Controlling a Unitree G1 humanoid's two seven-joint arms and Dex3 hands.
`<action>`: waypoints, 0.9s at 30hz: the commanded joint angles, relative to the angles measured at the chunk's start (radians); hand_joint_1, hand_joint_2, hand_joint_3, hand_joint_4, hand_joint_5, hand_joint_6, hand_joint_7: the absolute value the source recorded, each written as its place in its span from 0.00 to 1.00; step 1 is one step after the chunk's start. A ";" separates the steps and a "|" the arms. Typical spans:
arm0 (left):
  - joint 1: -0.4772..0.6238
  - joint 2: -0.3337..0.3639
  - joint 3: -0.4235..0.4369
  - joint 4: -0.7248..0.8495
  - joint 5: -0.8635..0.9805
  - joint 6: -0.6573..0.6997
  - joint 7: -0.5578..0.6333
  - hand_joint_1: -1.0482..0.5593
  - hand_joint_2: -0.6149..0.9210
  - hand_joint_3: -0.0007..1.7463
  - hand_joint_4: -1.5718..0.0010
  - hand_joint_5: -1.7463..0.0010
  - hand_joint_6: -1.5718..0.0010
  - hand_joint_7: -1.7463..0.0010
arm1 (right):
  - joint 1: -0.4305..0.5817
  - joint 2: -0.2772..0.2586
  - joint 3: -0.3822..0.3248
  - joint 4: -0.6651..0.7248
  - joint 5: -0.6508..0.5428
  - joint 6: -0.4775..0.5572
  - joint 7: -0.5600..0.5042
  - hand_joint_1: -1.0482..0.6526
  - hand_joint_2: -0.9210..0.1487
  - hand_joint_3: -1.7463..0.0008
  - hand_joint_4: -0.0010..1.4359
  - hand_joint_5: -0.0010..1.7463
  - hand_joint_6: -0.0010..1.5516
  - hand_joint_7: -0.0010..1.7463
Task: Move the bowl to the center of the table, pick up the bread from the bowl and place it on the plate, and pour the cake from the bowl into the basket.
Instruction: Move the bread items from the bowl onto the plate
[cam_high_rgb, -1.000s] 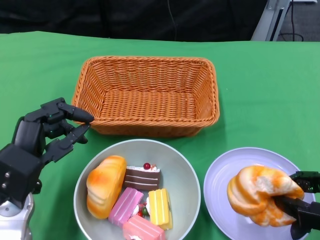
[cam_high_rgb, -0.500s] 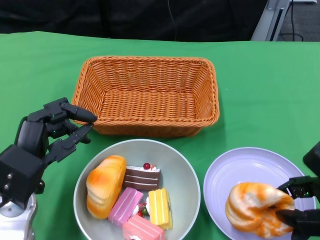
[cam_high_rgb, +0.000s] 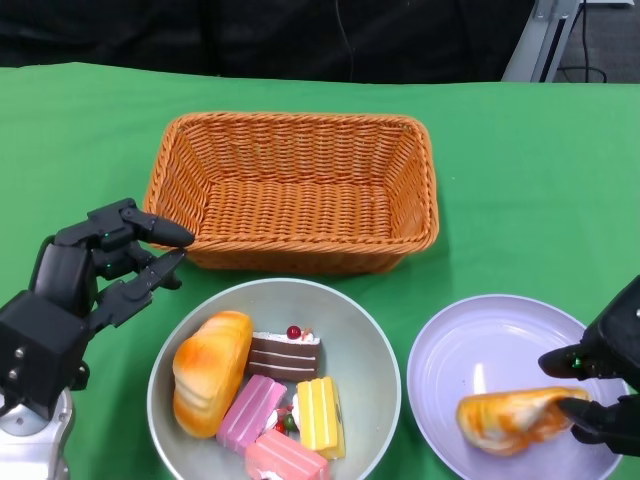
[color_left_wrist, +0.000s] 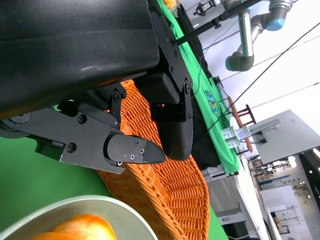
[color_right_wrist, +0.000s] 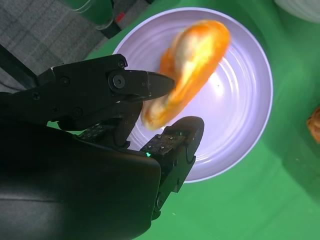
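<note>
right hand sits at the lower right of the frame over the plate, fingers parted around the near end of a bread roll that lies low on the plate's near right part. the right wrist view shows two fingers either side of the roll's end, looks like a loose pinch or a release in progress; cannot tell if it is actually gripping, and the roll is blurred there. the roll is laid flat on the plate because that is where the bread goes, so this bread step looks about done for one piece. bowl is at lower centre, just left of the plate, placed centrally in front of the robot so both hands reach it. inside: second bread loaf against the left wall, chocolate cake slice with a red cherry, pink slice, yellow slice, another pink piece at the bottom edge. so one bread is yet to move before pouring, my guess. left hand at lower left hovers beside the bowl's left rim, fingers closed and pointing right, holding nothing, likely waiting to take the bowl or loaf. basket is further back, upper centre, just behind the bowl with its opening up, close enough for tipping the cakes in; nothing inside it. green table cloth underneath everything.
</note>
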 joint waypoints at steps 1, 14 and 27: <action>0.003 0.013 0.007 -0.005 -0.010 -0.005 0.001 0.53 1.00 0.13 0.47 0.30 0.44 0.51 | 0.016 -0.006 0.022 -0.031 -0.036 -0.015 -0.027 0.38 0.00 0.82 0.46 0.09 0.32 0.00; 0.000 0.015 0.009 0.003 -0.018 -0.009 -0.010 0.53 1.00 0.13 0.47 0.30 0.44 0.52 | 0.088 0.037 0.028 -0.037 -0.087 -0.166 -0.063 0.37 0.00 0.84 0.52 0.09 0.32 0.01; 0.001 0.016 0.008 0.001 -0.014 -0.008 -0.012 0.53 1.00 0.14 0.46 0.30 0.43 0.52 | 0.082 0.162 0.035 0.021 -0.165 -0.269 -0.140 0.38 0.00 0.87 0.52 0.08 0.36 0.02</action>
